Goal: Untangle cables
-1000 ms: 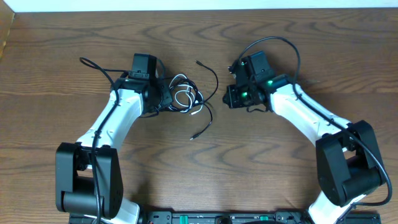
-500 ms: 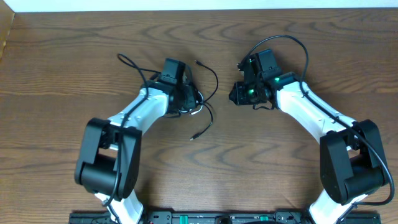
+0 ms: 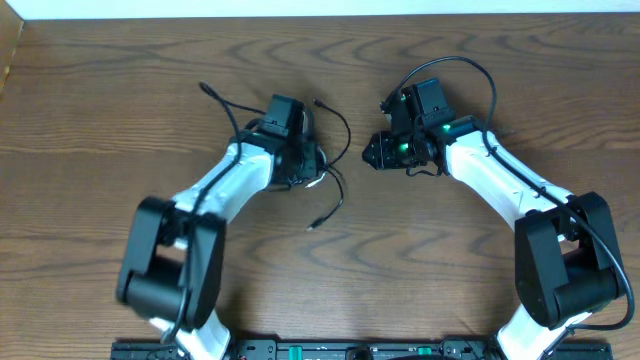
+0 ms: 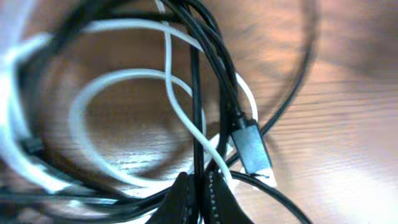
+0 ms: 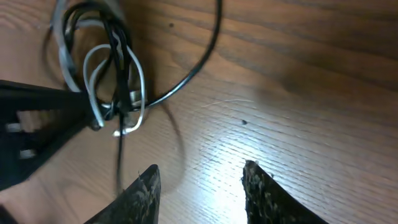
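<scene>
Near the middle of the brown wooden table, the thin black cable and the thin white cable are lying tangled together in a small heap, with white loops threading through black ones. One black end is trailing out toward the front of the table, its small plug lying apart from the heap. Another black strand is arching away on the far side. The left gripper is sitting right on the heap, its jaws pinching fully together on a strand of the thin black cable. The right gripper is hovering just beside the tangle, its jaws standing partly apart and holding nothing.
</scene>
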You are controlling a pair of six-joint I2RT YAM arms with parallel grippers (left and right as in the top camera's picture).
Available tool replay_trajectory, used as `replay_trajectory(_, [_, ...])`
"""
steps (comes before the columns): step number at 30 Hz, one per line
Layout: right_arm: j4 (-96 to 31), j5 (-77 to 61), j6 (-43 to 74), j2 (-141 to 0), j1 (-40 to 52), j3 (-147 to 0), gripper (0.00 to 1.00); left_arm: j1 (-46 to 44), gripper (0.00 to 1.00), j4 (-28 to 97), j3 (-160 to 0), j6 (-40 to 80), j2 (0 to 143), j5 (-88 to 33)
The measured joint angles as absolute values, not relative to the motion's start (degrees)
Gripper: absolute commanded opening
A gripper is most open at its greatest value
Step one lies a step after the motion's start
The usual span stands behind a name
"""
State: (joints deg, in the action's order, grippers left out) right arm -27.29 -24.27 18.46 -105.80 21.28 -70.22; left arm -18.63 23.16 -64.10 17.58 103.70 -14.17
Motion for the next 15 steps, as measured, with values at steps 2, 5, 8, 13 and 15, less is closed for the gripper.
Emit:
replay_trajectory(2, [-25.7,-26.9,17.5,-105.8,21.3,-70.1,0.40,-18.1,0.08,23.3,-64.1,15.9,99.5,-14.8])
replay_trajectory(5, [-21.2,-34.5,14.9,-105.8,21.2,-70.0,0.44,-17.0,0.07,23.3,-64.1,13.0,89.1,-15.2])
replay_trajectory(8, [-14.3,-44.1,13.6,-105.9,20.3,-69.7,0.48,-16.3,0.07,23.2,-64.1,10.5,82.0,-15.4])
replay_trajectory(13, [-1.1,-61.1,13.1,-105.9,16.8,-69.6,0.50,-15.9,0.07,23.3,-64.1,7.1,73.0,-16.2])
replay_trajectory(15, [4.9,-66.7,14.3,-105.9,15.5,-69.6,0.52,-15.9,0.08,23.4,-64.1,4.2,70.5,-18.0])
